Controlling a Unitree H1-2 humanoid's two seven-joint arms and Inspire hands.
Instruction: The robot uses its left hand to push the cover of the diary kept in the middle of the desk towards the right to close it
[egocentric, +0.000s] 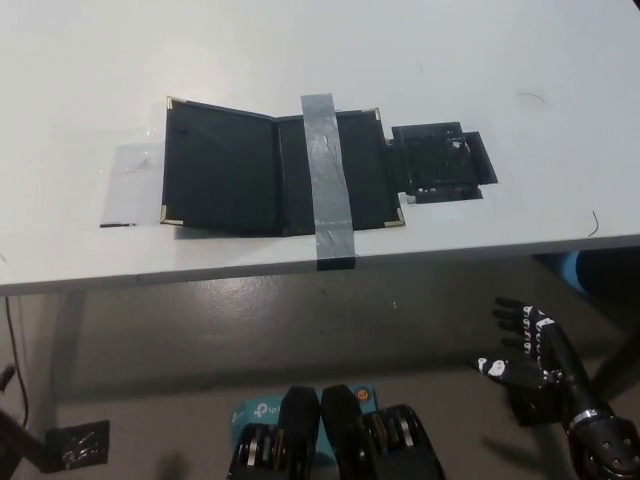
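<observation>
Single head view, steeply downward over the desk (420, 60) edge and floor beneath

A white surface (300, 50) is seen under even light, and below its front edge a grey concrete floor (250, 330) is shown.

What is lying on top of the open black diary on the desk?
A strip of grey tape runs across the right half of the diary, from its far edge over the desk's front edge. The part of the diary beneath the tape is covered. No hand is on it.
</observation>
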